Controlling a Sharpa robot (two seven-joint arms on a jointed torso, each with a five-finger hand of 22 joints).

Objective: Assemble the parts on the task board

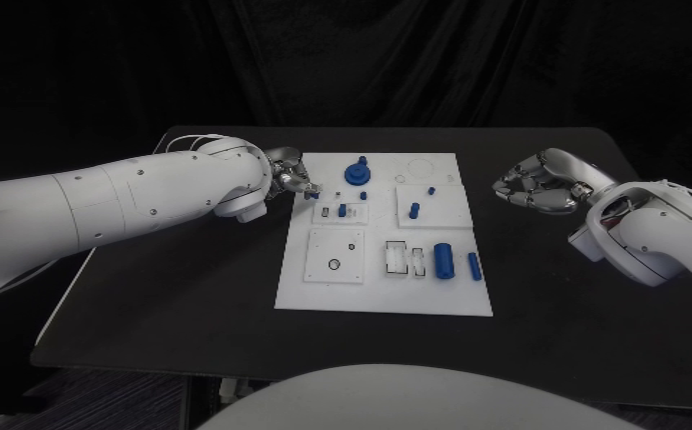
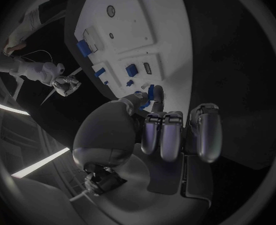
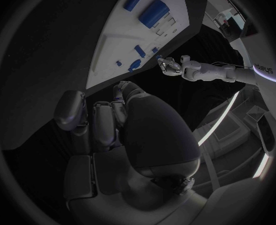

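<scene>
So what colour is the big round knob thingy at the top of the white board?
Blue. The knob shows best in the head view, standing on the white task board.

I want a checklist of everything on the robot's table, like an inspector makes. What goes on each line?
Surface: black table, bare around the plate.
Job's things: white task board in the middle; blue parts on it, including a big cylinder, a slim one beside it, and a knob-shaped piece near the far edge.
Clutter: nothing seen.
Hands: left hand at the board's far left corner, a small blue piece at its fingers; whether it holds it, I cannot tell. Right hand off the board to the right, fingers curled, holding nothing.
Cables: thin wires at the left wrist.
Surroundings: dark curtain behind.
</scene>
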